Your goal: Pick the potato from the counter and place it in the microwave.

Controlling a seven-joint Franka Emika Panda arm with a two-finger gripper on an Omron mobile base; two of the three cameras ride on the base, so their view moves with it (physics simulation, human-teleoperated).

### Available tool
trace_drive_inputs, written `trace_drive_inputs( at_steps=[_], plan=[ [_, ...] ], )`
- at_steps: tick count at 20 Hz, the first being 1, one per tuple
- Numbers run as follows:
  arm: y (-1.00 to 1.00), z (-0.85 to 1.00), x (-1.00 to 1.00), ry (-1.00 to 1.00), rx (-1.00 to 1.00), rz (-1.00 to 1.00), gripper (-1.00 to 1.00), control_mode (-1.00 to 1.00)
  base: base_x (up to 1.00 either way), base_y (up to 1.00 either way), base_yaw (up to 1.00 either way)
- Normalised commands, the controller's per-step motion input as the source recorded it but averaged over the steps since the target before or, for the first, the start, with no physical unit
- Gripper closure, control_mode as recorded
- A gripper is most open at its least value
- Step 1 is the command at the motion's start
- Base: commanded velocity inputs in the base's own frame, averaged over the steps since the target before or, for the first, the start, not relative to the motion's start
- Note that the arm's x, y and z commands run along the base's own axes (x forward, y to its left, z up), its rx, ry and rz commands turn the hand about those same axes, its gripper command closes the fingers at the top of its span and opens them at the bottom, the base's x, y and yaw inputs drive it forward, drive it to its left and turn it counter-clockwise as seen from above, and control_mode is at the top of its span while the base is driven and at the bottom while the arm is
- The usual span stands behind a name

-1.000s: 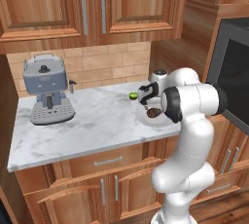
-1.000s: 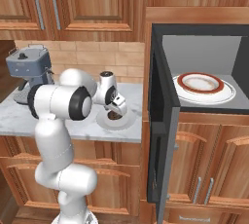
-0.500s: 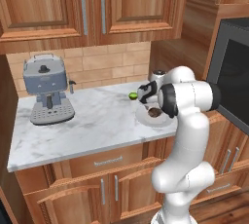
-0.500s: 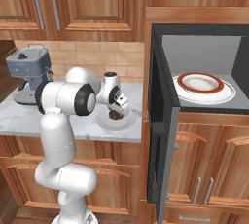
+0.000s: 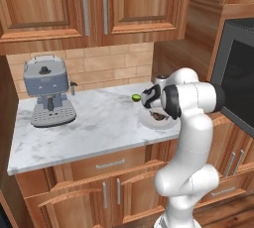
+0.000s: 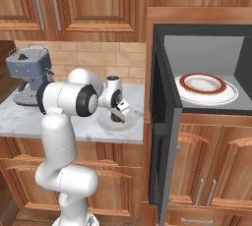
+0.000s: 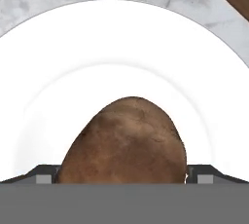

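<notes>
Right now the grasp step is in hand: the end effector [image 6: 117, 115] is down over a white plate [image 7: 58, 72] that sits near the right edge of the tabletop [image 5: 89, 123], close to the front. On that plate lies the potato [image 7: 127, 142], and in the hand view it fills the space between the two dark finger tips, one showing at each side of it. The fingers bracket the potato closely, but whether they have clamped onto it or merely stand beside it I cannot tell from these pictures; the base views are too small and the arm's own body covers much of the contact.

The potato seems to rest on the plate, not lifted. A small green fruit [image 5: 136, 97] lies on the tabletop just behind the plate, and a grey-blue coffee machine [image 5: 47, 90] stands well apart toward the left back corner.

The microwave [image 6: 204, 48] is to the right of the tabletop, its door [image 6: 160, 136] swung open toward the robot, with a red-rimmed plate [image 6: 206, 86] inside.

My judgement is that the next move calls for a firm grip, then a straight lift clear of the plate rim, and a swing to the right around the door edge before going into the cavity.
</notes>
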Motion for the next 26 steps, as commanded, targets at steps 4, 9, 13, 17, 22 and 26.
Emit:
trace_drive_inputs(
  at_steps=[4,9,13,17,22,26],
  plan=[
    [0.15,-0.41,-0.01,0.05,0.0,-0.09,1.0,-1.0,0.0,0.0,0.0],
    [0.05,-0.26,-0.01,0.02,0.0,-0.07,1.0,-1.0,0.0,0.0,0.0],
    [0.03,0.22,-0.29,-0.05,0.01,0.0,1.0,-1.0,0.0,0.0,0.0],
    [0.43,0.95,-0.6,-0.07,0.06,0.06,1.0,-1.0,0.0,0.0,0.0],
    [0.59,1.0,-0.97,-0.09,0.01,0.22,1.0,-1.0,0.0,0.0,0.0],
    [0.4,1.0,-1.0,-0.05,0.0,0.33,1.0,-1.0,0.0,0.0,0.0]
  ],
)
